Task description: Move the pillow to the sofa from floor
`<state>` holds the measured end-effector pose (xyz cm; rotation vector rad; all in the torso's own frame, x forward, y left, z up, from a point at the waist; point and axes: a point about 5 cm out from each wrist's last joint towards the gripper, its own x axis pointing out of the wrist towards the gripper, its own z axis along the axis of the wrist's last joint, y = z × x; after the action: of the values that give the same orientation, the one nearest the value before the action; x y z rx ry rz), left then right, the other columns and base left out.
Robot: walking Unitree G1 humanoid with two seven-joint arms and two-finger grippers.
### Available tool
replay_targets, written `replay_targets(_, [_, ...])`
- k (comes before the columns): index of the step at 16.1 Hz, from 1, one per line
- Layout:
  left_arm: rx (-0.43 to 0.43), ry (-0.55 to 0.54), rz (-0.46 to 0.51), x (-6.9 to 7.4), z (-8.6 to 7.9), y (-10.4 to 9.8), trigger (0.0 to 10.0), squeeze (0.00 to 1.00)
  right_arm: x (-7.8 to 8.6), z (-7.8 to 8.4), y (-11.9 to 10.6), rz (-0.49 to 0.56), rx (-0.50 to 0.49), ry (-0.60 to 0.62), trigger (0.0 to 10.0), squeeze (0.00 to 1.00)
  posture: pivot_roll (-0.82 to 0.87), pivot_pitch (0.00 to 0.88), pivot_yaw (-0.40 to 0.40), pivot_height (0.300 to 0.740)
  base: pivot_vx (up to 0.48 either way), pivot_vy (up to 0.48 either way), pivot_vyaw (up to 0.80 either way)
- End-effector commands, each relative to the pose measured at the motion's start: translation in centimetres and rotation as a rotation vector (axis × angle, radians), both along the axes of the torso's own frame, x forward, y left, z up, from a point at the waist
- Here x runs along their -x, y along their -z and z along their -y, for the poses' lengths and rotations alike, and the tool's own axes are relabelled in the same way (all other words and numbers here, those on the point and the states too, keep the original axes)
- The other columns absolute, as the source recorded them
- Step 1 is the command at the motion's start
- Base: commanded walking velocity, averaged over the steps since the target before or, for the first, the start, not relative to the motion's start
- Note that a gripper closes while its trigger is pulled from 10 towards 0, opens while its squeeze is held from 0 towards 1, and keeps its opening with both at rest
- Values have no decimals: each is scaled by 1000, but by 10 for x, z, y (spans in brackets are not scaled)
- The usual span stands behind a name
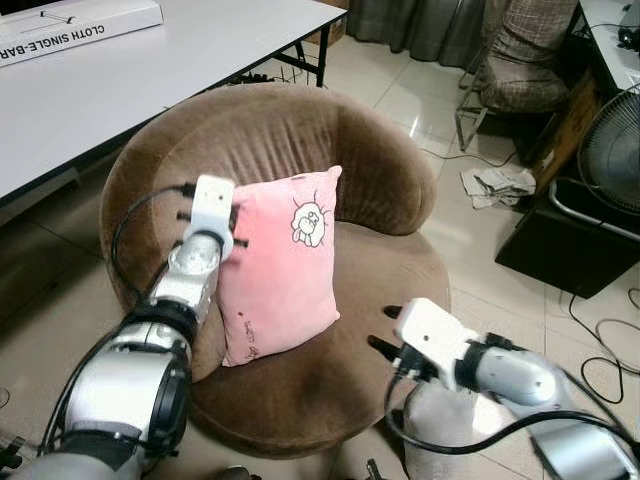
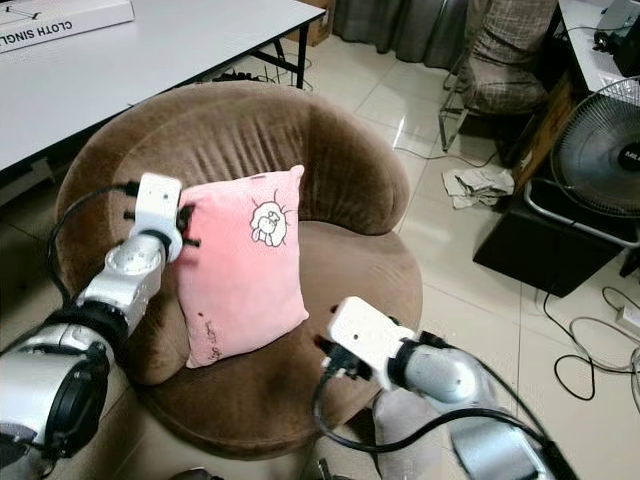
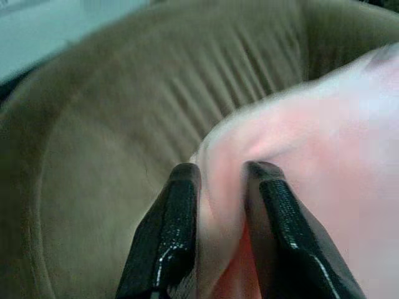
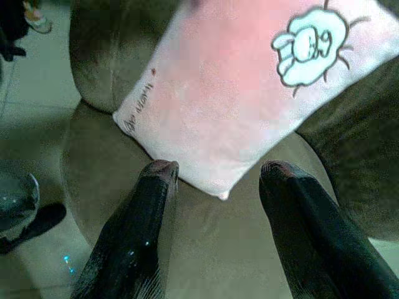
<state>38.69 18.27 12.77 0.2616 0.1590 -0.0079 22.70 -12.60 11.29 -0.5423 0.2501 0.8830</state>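
Observation:
A pink pillow [image 1: 280, 265] with a white cartoon print stands on edge on the seat of the round brown sofa chair [image 1: 330, 135], leaning against its back. My left gripper [image 1: 238, 228] is shut on the pillow's upper left edge; in the left wrist view the two black fingers [image 3: 171, 230] pinch pink fabric [image 3: 324, 143]. Low over the seat's front right, my right gripper [image 1: 385, 330] is open and apart from the pillow. The right wrist view has its fingers [image 4: 134, 233] spread wide before the pillow's lower corner [image 4: 218, 187].
A white table [image 1: 150, 70] with a long box [image 1: 70, 25] stands behind the chair at the left. To the right are a crumpled cloth [image 1: 497, 183], a black box [image 1: 565, 240], a floor fan [image 1: 612, 150], cables and another chair [image 1: 520, 60] on the tiled floor.

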Motion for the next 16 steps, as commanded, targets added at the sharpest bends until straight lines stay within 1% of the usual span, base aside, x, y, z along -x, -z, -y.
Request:
replay_targets(1, [-33, 11, 25, -3, 1, -8, 10000, 1000, -4, 0, 0, 9, 13, 16, 10000, 0, -39, 22, -81, 740, 0, 0, 0])
replay_targets(3, [-47, 8, 32, -6, -3, -13, 10000, 1000, -12, -2, 1, 26, -3, 47, 10000, 0, -34, 0, -68, 740, 0, 0, 0])
replay_targets(5, [-78, -6, 51, -9, -10, -23, 10000, 1000, -23, -4, 0, 46, -14, 75, 10000, 0, -22, 0, -55, 740, 0, 0, 0])
replay_targets(6, [-79, -10, 68, -10, -13, -29, 10000, 1000, -27, -5, 0, 54, -22, 90, 10000, 0, -15, 0, -52, 740, 0, 0, 0])
replay_targets(7, [-48, 6, 78, -11, -12, -31, 10000, 1000, -31, -5, 2, 56, -33, 112, 10000, 0, -2, 0, -46, 740, 0, 0, 0])
replay_targets(8, [27, 56, 75, -11, -6, -30, 10000, 1000, -33, -4, 5, 56, -41, 148, 10000, 0, 5, 0, -41, 740, 0, 0, 0])
replay_targets(9, [60, 88, 70, -10, -2, -27, 10000, 1000, -35, -2, 8, 55, -46, 174, 10000, 0, 14, 0, -36, 740, 0, 0, 0])
replay_targets(10, [155, 169, 69, -4, 9, -16, 10000, 125, -38, 3, 15, 58, -74, 279, 10000, 0, 23, 0, -29, 740, 0, 0, 0])
replay_targets(11, [201, 195, 76, 1, 14, -9, 10000, 0, -40, 7, 19, 52, -86, 354, 10000, 0, 27, 0, -18, 740, 0, 0, 0])
replay_targets(12, [241, 232, 97, 12, 21, 5, 10000, 0, -41, 14, 26, 32, -115, 467, 10000, 0, 30, 0, -13, 740, 0, 0, 0])
replay_targets(13, [231, 265, 118, 22, 26, 15, 10000, 0, -40, 17, 31, 25, -128, 520, 10000, 0, 36, 0, -1, 740, 0, 0, 0])
replay_targets(14, [235, 237, 124, 40, 24, 29, 10000, 0, -38, 18, 33, 34, -127, 552, 10000, 0, 43, 0, 2, 740, 0, 0, 0])
replay_targets(15, [232, 204, 134, 52, 20, 35, 10000, 0, -38, 18, 34, 37, -134, 574, 10000, 0, 47, 0, 4, 740, 0, 0, 0])
replay_targets(16, [234, 196, 142, 58, 19, 36, 10000, 0, -38, 18, 34, 37, -141, 585, 10000, 0, 47, 0, 4, 740, 0, 0, 0])
